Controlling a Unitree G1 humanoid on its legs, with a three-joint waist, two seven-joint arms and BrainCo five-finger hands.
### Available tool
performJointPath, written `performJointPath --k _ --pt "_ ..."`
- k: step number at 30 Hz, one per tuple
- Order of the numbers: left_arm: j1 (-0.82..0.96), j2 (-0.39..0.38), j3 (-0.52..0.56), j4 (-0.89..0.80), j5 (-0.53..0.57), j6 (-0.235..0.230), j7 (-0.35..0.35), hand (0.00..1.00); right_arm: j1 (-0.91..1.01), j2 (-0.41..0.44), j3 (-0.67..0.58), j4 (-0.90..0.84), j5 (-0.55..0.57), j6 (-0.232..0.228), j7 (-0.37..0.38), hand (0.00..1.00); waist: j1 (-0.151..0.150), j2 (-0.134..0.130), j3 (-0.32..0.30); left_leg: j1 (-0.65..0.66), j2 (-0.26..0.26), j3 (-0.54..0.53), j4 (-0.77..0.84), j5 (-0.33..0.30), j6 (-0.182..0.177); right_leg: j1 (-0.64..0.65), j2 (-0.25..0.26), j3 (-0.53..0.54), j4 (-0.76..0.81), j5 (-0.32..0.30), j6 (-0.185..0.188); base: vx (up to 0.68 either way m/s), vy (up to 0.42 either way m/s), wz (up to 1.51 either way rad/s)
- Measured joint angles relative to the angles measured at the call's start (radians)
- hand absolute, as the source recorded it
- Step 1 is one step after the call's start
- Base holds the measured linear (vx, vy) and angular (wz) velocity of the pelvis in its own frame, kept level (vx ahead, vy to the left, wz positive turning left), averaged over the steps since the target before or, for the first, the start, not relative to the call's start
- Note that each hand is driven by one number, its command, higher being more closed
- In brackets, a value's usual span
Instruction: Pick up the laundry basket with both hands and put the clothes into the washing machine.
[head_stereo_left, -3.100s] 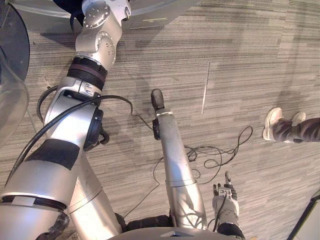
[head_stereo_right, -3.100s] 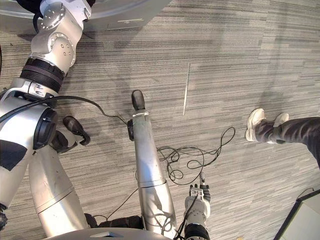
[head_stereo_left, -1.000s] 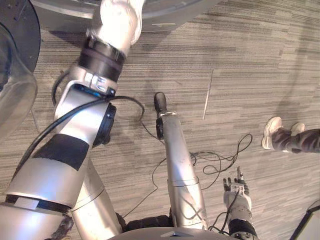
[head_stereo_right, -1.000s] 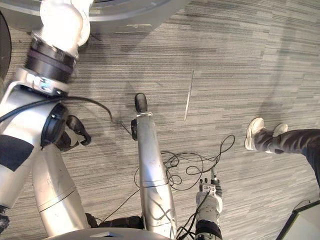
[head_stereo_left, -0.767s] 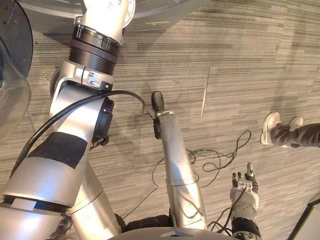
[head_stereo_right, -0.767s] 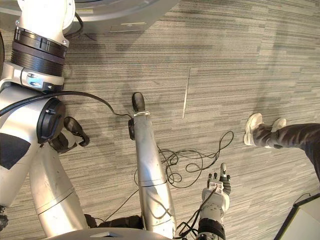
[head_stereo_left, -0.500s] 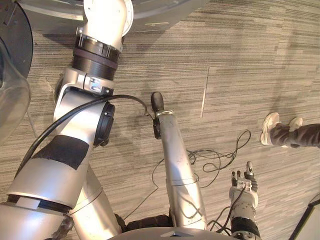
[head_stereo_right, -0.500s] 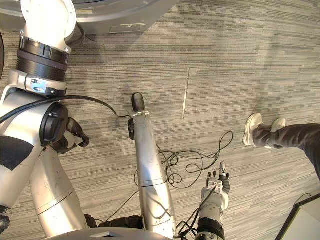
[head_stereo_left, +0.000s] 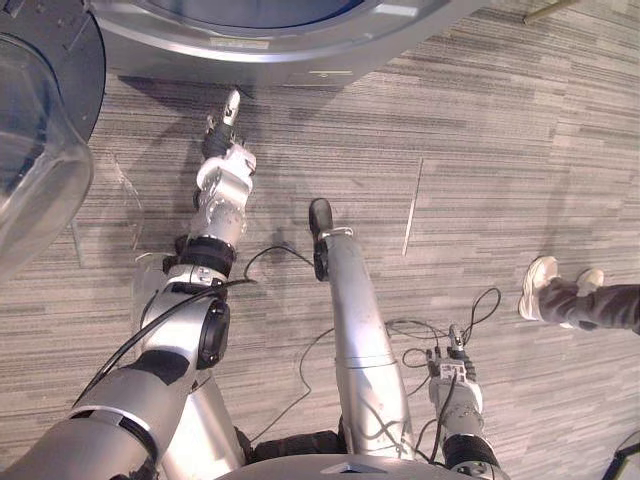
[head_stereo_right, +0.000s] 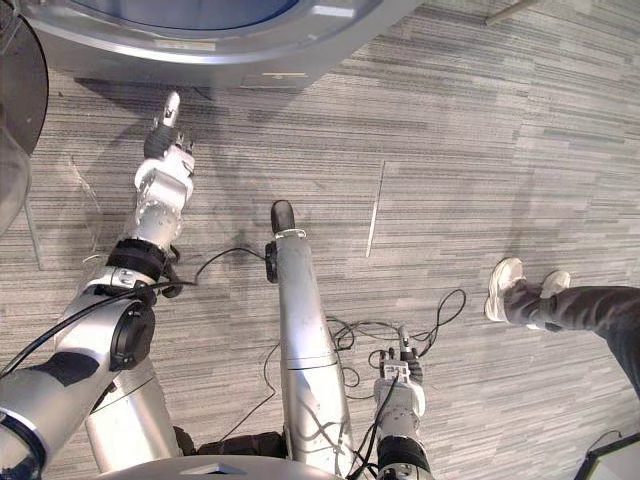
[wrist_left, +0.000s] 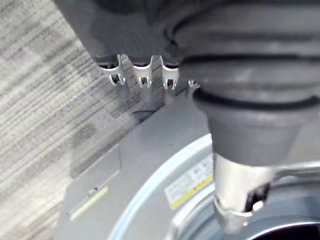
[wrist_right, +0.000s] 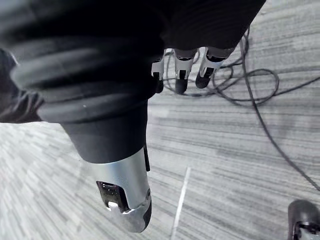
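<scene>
The washing machine (head_stereo_left: 270, 45) stands at the far edge, a silver-grey front with a round rim. Its clear door (head_stereo_left: 30, 130) hangs swung out at the far left. My left hand (head_stereo_left: 225, 150) is stretched forward low over the carpet, its fingers straight and pointing at the machine's base, holding nothing. In the left wrist view the left hand (wrist_left: 142, 75) hovers just short of the grey front panel (wrist_left: 125, 165). My right hand (head_stereo_left: 452, 375) hangs low at the near right, its fingers (wrist_right: 182, 67) straight over the carpet and holding nothing.
Grey striped carpet (head_stereo_left: 500, 130) covers the floor. A person's white shoes (head_stereo_left: 555, 285) and dark trouser leg (head_stereo_right: 600, 310) stand at the right. A dark box corner (head_stereo_right: 612, 458) sits at the near right.
My left arm has come down and back, so its hand now shows in front of the machine's base. The right hand has dropped slightly nearer. The camera has shifted, bringing more of the machine into view.
</scene>
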Motion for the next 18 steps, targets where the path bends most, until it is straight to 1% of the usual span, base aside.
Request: performJointPath --k 2,6,9,11,12,13,14,15,16,17,18 --pt "0.018 -0.001 0.011 0.0 0.039 0.009 -0.014 0.0 -0.009 -0.002 0.012 0.025 0.0 0.0 0.0 0.0 -0.001 0.0 0.0 0.013 0.0 0.0 -0.014 0.005 -0.006 0.01 0.001 -0.003 -0.006 0.001 -0.005 -0.04 -0.027 0.01" --pt "0.082 -0.016 0.028 -0.001 0.039 0.008 -0.016 0.0 -0.015 0.004 0.035 0.023 0.0 0.0 0.0 0.0 0.001 0.0 -0.001 0.055 -0.002 -0.001 -0.044 0.013 -0.016 0.046 -0.012 -0.017 -0.017 -0.004 -0.018 0.0 -0.016 0.07" --pt "0.198 -0.04 0.019 -0.001 0.054 0.01 -0.029 0.0 -0.015 0.008 0.039 0.025 0.0 0.0 0.0 0.0 0.006 0.0 -0.002 0.145 -0.018 0.001 -0.109 0.033 -0.031 0.13 -0.027 -0.029 -0.053 -0.01 -0.029 0.03 -0.069 0.22" --pt "0.288 -0.042 -0.013 -0.003 0.129 0.016 -0.037 0.0 -0.015 0.007 0.045 0.026 -0.001 0.0 0.0 0.0 0.012 0.003 -0.004 0.225 -0.034 0.009 -0.17 0.05 -0.04 0.204 -0.04 -0.035 -0.093 -0.011 -0.035 0.07 -0.094 0.24" --pt "0.354 -0.043 -0.021 -0.004 0.249 0.025 -0.041 0.0 -0.015 0.008 0.056 0.03 -0.019 0.0 0.0 0.0 0.013 0.005 -0.007 0.292 -0.042 0.017 -0.218 0.065 -0.044 0.265 -0.054 -0.047 -0.124 -0.012 -0.044 0.1 -0.12 0.3" --pt "0.428 -0.046 -0.024 -0.004 0.344 0.028 -0.04 0.0 -0.013 0.013 0.058 0.041 -0.041 0.0 0.001 0.0 0.018 0.005 -0.018 0.359 -0.055 0.025 -0.271 0.08 -0.05 0.326 -0.067 -0.053 -0.157 -0.011 -0.051 0.09 -0.104 0.3" --pt "0.463 -0.046 -0.03 -0.004 0.376 0.03 -0.039 0.0 -0.013 0.016 0.058 0.049 -0.044 -0.001 0.0 0.0 0.023 0.005 -0.025 0.396 -0.064 0.03 -0.3 0.089 -0.052 0.359 -0.073 -0.055 -0.175 -0.009 -0.054 0.12 -0.106 0.26" --pt "0.527 -0.048 -0.044 -0.004 0.452 0.036 -0.033 0.0 -0.011 0.018 0.058 0.059 -0.055 -0.002 0.0 0.0 0.032 0.007 -0.036 0.483 -0.08 0.043 -0.363 0.107 -0.057 0.433 -0.086 -0.057 -0.216 -0.007 -0.057 0.13 -0.098 0.16" --pt "0.618 -0.056 -0.047 -0.001 0.549 0.044 -0.025 0.0 0.013 0.023 0.058 0.088 -0.077 -0.002 -0.001 0.0 0.04 0.021 -0.124 0.515 -0.087 0.058 -0.425 0.124 -0.06 0.457 -0.092 -0.059 -0.265 0.005 -0.062 0.15 -0.091 0.12" --pt "0.656 -0.059 -0.047 -0.001 0.598 0.047 -0.019 0.0 0.019 0.025 0.058 0.098 -0.081 -0.002 0.0 0.0 0.044 0.031 -0.155 0.538 -0.089 0.062 -0.455 0.134 -0.061 0.482 -0.093 -0.065 -0.296 0.013 -0.062 0.16 -0.055 0.07" --pt "0.717 -0.061 -0.046 0.002 0.663 0.052 -0.013 0.0 0.031 0.03 0.057 0.102 -0.086 -0.002 -0.001 0.0 0.052 0.053 -0.179 0.618 -0.096 0.07 -0.522 0.155 -0.064 0.567 -0.099 -0.079 -0.361 0.027 -0.064 0.2 -0.024 0.07"
